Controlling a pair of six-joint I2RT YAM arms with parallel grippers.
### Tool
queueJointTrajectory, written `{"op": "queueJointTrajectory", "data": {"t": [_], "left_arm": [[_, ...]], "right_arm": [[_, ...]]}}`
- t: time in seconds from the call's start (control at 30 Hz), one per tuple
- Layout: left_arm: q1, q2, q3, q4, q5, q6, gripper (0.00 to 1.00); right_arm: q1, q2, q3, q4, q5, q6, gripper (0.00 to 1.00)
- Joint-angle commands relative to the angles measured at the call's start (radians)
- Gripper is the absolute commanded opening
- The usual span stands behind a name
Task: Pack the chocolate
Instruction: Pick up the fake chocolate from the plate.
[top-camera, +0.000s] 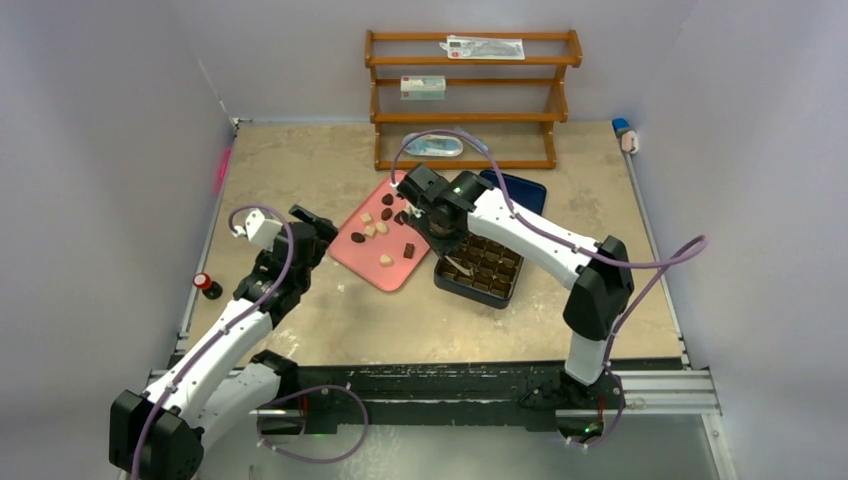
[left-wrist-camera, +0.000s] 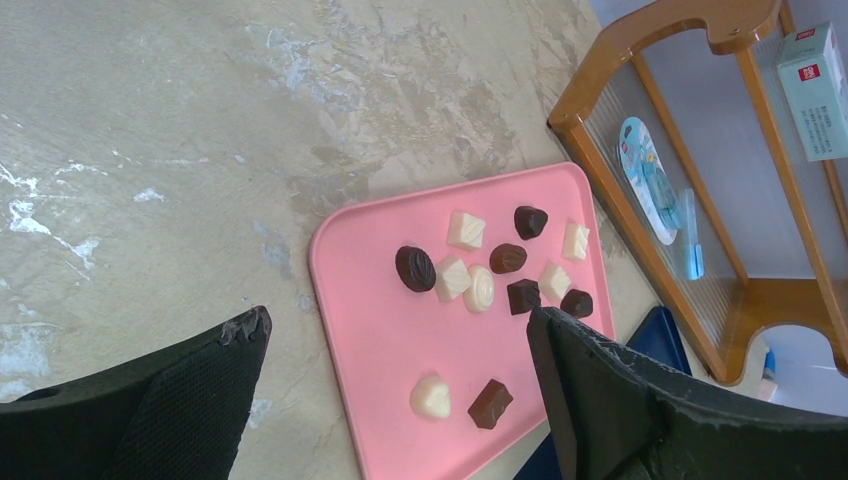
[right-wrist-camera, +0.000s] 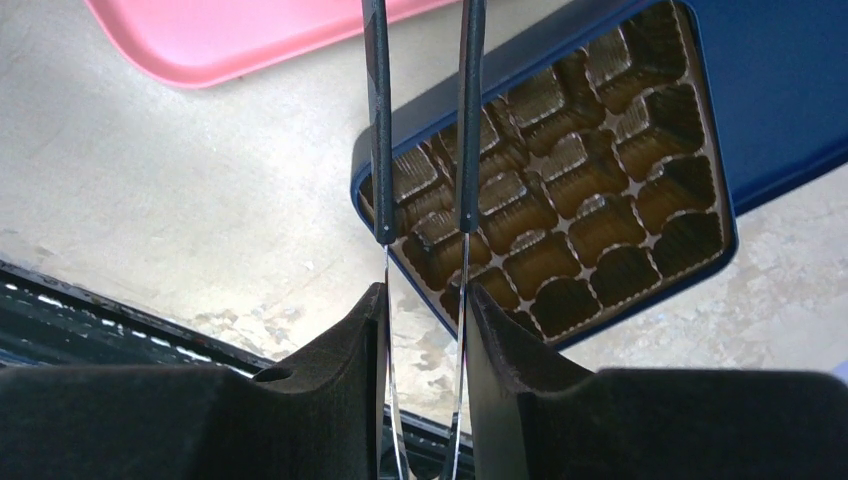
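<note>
Several small dark and cream-white chocolate pieces (left-wrist-camera: 480, 288) (top-camera: 375, 228) lie scattered on the pink tray (left-wrist-camera: 380, 350) (top-camera: 352, 252). My left gripper (left-wrist-camera: 398, 322) (top-camera: 315, 228) hangs open over the tray's left edge, holding nothing. The dark box (right-wrist-camera: 560, 190) (top-camera: 480, 265) with a gridded insert sits just right of the tray. My right gripper (right-wrist-camera: 425, 295) (top-camera: 430, 205) is above the gap between tray and box, shut on a pair of metal tongs (right-wrist-camera: 380, 150). The tongs' tips run out of the wrist view, so whether they hold a piece is not visible.
A blue lid (top-camera: 520, 188) (right-wrist-camera: 780, 80) lies behind the box. A wooden shelf (top-camera: 470, 90) (left-wrist-camera: 640, 60) with small packets stands at the back. A small red-capped item (top-camera: 205, 283) sits near the left table edge. White walls enclose the table.
</note>
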Motion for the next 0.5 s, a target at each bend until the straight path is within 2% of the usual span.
{"op": "queueJointTrajectory", "data": {"t": [0.0,0.47], "left_arm": [[0.005,-0.002,0.008,0.019,0.008,0.01,1.0],[0.005,-0.015,-0.001,0.018,0.014,0.012,1.0]], "right_arm": [[0.0,-0.078,-0.041,0.0,0.052,0.03,0.0],[-0.043,-0.213,-0.138,-0.005,0.111,0.072,0.0]]}}
